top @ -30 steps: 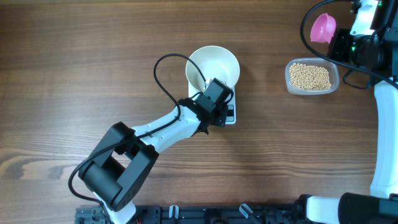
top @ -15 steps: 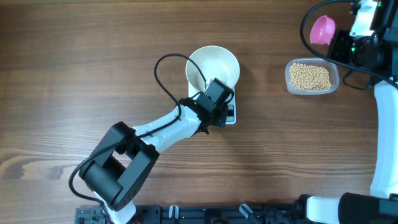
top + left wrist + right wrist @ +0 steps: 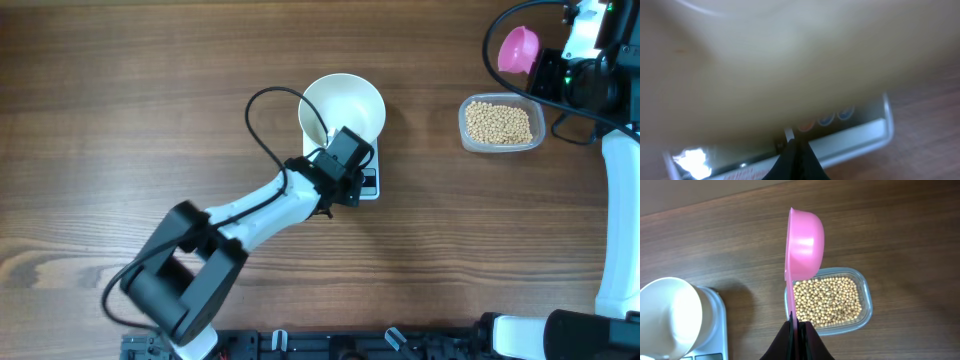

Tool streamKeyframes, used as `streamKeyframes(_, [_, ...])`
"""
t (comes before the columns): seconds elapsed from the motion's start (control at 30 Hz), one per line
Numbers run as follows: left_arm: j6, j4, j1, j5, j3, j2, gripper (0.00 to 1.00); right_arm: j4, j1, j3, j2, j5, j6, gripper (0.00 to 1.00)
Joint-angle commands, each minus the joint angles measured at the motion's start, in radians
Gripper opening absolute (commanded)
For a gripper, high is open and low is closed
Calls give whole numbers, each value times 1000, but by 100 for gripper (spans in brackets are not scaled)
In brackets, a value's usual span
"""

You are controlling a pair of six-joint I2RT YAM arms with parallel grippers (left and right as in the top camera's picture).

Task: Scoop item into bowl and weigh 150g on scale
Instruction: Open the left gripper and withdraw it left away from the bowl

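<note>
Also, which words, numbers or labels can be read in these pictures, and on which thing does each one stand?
No text can be read in any view.
On the scale, front strip: reddish print at the lower edge of the left wrist view, too blurred to read.
On the bowl, the pink scoop and the clear tub: no text visible.

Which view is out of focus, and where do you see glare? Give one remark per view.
Left wrist: the bowl fills the frame as a close blur, with a glare patch at the left end of the scale. Right wrist: sharp, pink scoop and beans crisp. Overhead: evenly lit, sharp.
</note>
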Motion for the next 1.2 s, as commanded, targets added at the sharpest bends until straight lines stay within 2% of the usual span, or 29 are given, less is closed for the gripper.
streamKeyframes(0.0, [-6, -6, 3, -13, -3, -203, 4, -1, -4, 15, -7, -68, -3, 4])
streamKeyframes(0.1, [-5, -28, 3, -14, -3, -329, 6, -4, -4, 15, -13, -83, -3, 4])
streamKeyframes(0.17, [2, -47, 6, -20, -3, -400, 17, -14, -4, 15, -15, -83, -3, 4])
streamKeyframes(0.27, [2, -98, 29, -102, -3, -488, 25, -40, -4, 15, -14, -83, -5, 4])
streamKeyframes(0.3, [2, -128, 48, -155, -3, -520, 31, -50, -4, 15, -14, -83, -6, 4])
streamKeyframes(0.33, [2, -150, 62, -190, -3, -537, 42, -55, -4, 15, -14, -83, -6, 4])
streamKeyframes(0.37, [2, -180, 84, -237, -3, -558, 47, -61, -4, 15, -14, -84, -6, 4])
streamKeyframes(0.47, [3, -277, 176, -332, -3, -600, 52, -77, -4, 15, -14, -84, -6, 4])
streamKeyframes(0.53, [3, -327, 245, -335, -3, -612, 68, -84, -4, 15, -14, -84, -7, 4])
streamKeyframes(0.57, [2, -381, 325, -335, -3, -613, 83, -84, -4, 15, -14, -116, -29, 4])
streamKeyframes(0.63, [2, -426, 402, -335, -3, -611, 100, -79, -4, 15, -14, -177, -59, 4])
streamKeyframes(0.83, [2, -459, 558, -335, -3, -599, 100, -54, -4, 15, -14, -244, -59, 4])
streamKeyframes(1.03, [2, -459, 593, -335, -3, -598, 100, -60, -4, 15, -14, -249, -84, 4])
streamKeyframes(1.17, [2, -459, 593, -335, -3, -598, 100, -19, -4, 15, -13, -326, -111, 4])
